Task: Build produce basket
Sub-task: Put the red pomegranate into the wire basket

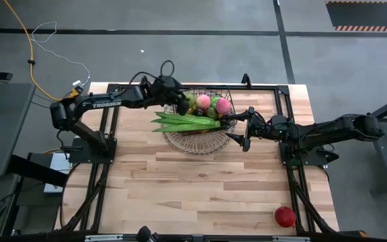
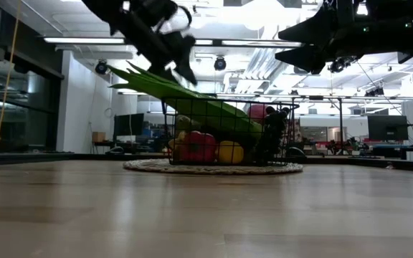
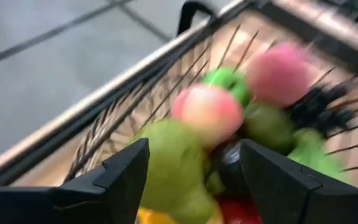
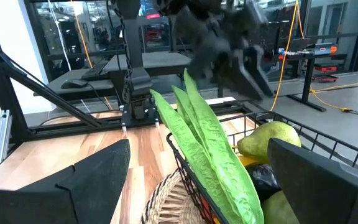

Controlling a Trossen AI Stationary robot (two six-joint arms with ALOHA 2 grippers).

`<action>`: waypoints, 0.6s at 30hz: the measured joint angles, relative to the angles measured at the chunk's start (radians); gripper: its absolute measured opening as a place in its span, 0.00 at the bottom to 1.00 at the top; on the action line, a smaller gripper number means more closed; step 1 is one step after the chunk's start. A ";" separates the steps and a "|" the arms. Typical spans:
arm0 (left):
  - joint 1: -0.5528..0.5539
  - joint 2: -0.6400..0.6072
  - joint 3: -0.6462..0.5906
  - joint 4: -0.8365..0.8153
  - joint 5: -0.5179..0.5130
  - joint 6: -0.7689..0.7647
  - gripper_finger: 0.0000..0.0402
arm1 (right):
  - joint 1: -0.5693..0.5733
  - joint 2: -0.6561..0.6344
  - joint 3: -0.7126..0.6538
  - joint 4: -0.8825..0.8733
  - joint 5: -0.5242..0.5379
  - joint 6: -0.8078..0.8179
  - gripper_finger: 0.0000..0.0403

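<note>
The wire basket (image 1: 210, 90) stands on a round woven mat (image 1: 195, 144) at the table's far middle. It holds pink pieces (image 1: 203, 101), a green apple (image 3: 225, 81), a pear (image 4: 269, 137), and in the low view a red piece (image 2: 199, 147) and a yellow one (image 2: 229, 152). Long green pods (image 1: 185, 122) lie across its rim and stick out toward the left. My left gripper (image 1: 178, 105) is open above the basket's far left corner, the fruit showing between its fingers (image 3: 194, 168). My right gripper (image 1: 242, 128) is open and empty just right of the basket (image 4: 197, 180).
A red apple (image 1: 285, 216) lies on the table near the front right corner. Dark frame rails (image 1: 291, 101) run along the table's left, right and far edges. Bare wood (image 1: 193, 195) spreads in front of the basket.
</note>
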 joint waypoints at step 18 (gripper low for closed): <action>-0.395 -0.509 -0.482 0.612 -0.029 0.143 0.60 | 0.000 0.000 0.000 -0.037 0.000 0.000 0.92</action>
